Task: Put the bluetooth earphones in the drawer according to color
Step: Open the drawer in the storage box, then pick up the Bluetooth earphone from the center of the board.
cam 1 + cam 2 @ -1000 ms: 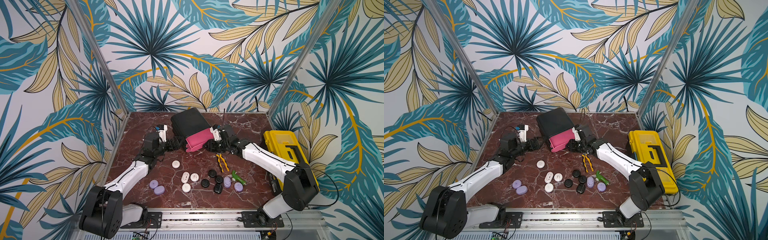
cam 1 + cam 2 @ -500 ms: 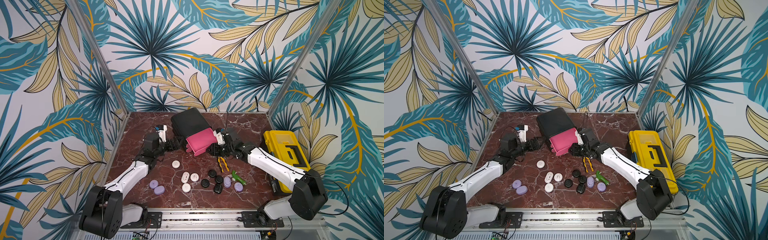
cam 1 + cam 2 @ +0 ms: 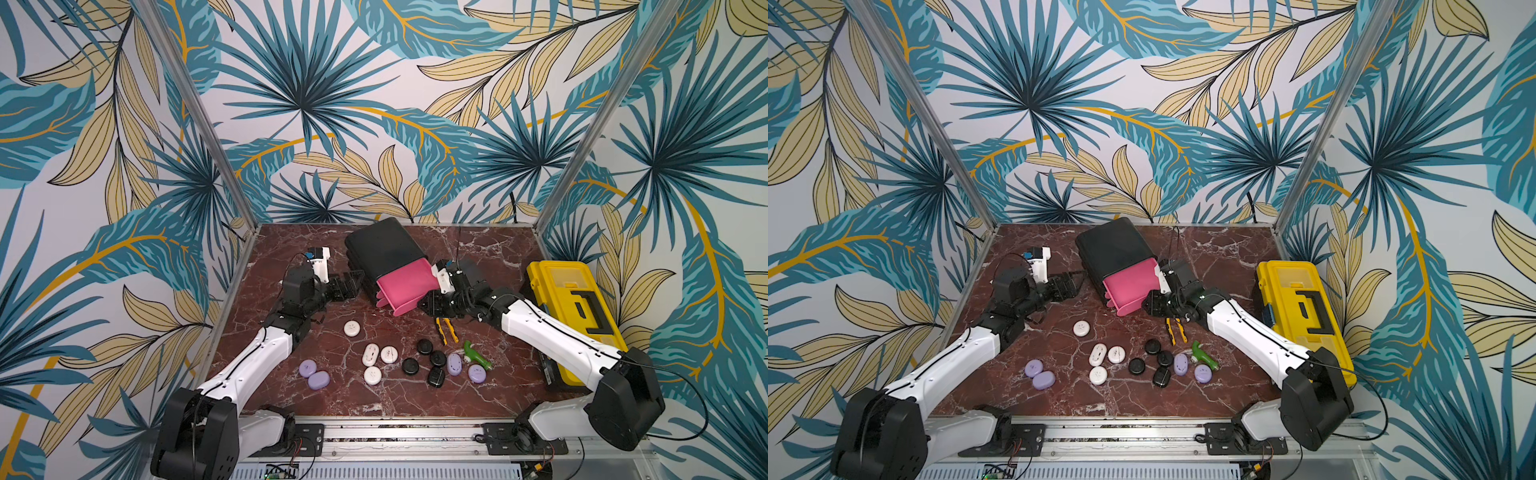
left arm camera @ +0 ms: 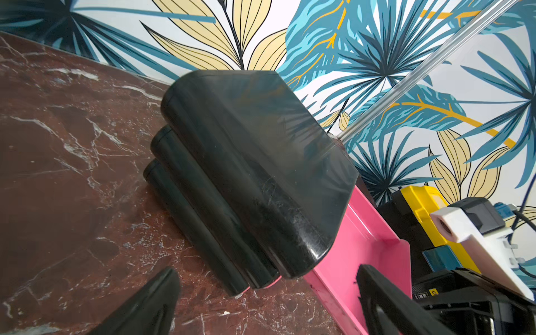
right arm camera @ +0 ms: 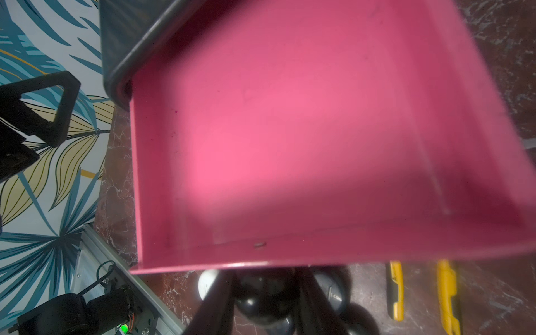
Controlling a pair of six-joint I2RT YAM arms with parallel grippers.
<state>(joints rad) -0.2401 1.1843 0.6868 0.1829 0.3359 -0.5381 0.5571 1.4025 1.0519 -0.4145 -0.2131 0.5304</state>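
The right gripper [image 5: 264, 285] is at the front edge of the drawer [image 3: 405, 286], a smooth pink tray sticking out of its rounded black cabinet [image 3: 384, 249]. The left gripper [image 4: 261, 304] is hovering beside the cabinet with its fingers spread. The pebble-smooth bluetooth earphones [image 3: 388, 354] are lying on the veined marble table [image 3: 478, 245], near the right fingers and touching neither gripper.
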